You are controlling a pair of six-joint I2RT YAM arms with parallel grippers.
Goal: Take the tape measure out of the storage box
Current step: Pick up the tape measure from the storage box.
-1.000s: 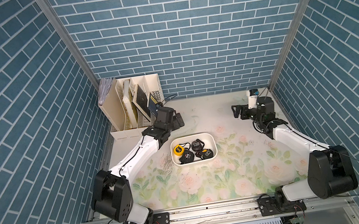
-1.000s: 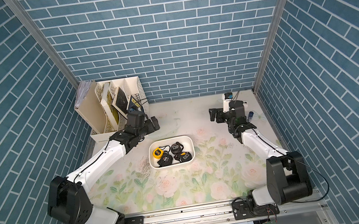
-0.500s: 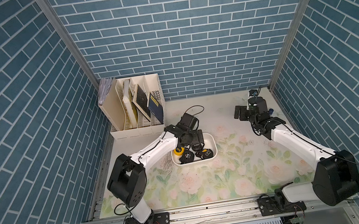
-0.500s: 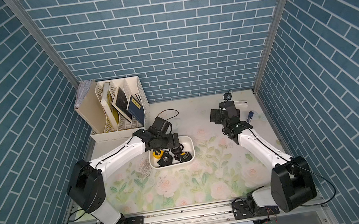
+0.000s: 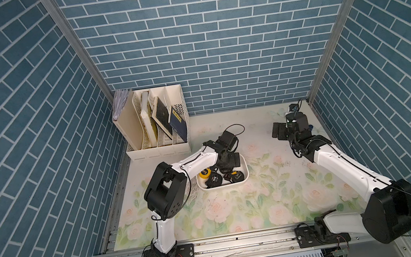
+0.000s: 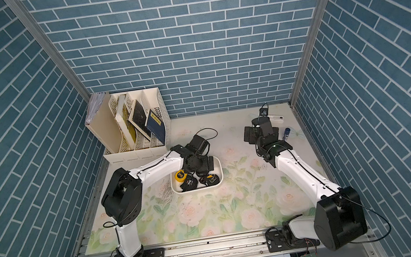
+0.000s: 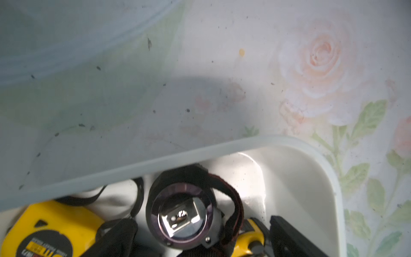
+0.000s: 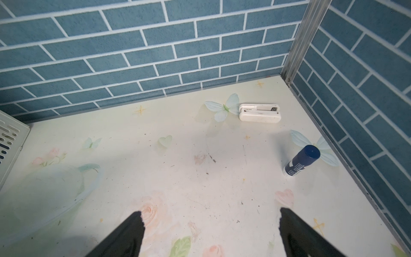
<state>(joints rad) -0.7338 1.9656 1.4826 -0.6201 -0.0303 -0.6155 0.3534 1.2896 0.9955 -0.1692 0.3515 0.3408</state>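
- Far left, back corner: organizer (image 5: pixel 158 148), cream, books leaning in its slots, well apart from box.
- Approx centre, on floral mat (image 5: pixel 238 212): box (image 5: pixel 246 168), a shallow white tub w/ rounded corners and thick rim; visible in both top views.
- Tape (image 5: pixel 204 173): yellow case, round black label w/ yellow lettering, lying flat w/ label up in box's left end, close to back rim.
- Rest of box: two black cases (image 5: pixel 213 180), right one w/ yellow trim, along front side. Behind them a round black tape measure, shiny face up, dark strap looped round it.
- Yellow tape vs jaws: outside the gap, at the outer side of one finger (image 7: pixel 115 235), whose tip overlaps tape's edge in L wrist view. Touching or just above: can't tell.
- L gripper (image 7: pixel 199 220): pointed down into box's back half, jaws spread wide, gripping nothing. Round black tape measure between the fingers, no visible contact either side.
- R gripper (image 8: pixel 210 212): well right of box, toward back-right corner, above bare mat, jaws wide apart, empty.
- Beyond R gripper, near back wall: white stapler (image 8: pixel 259 113).
- Furthest right, near side wall: blue glue stick (image 8: pixel 300 163), apart from stapler.
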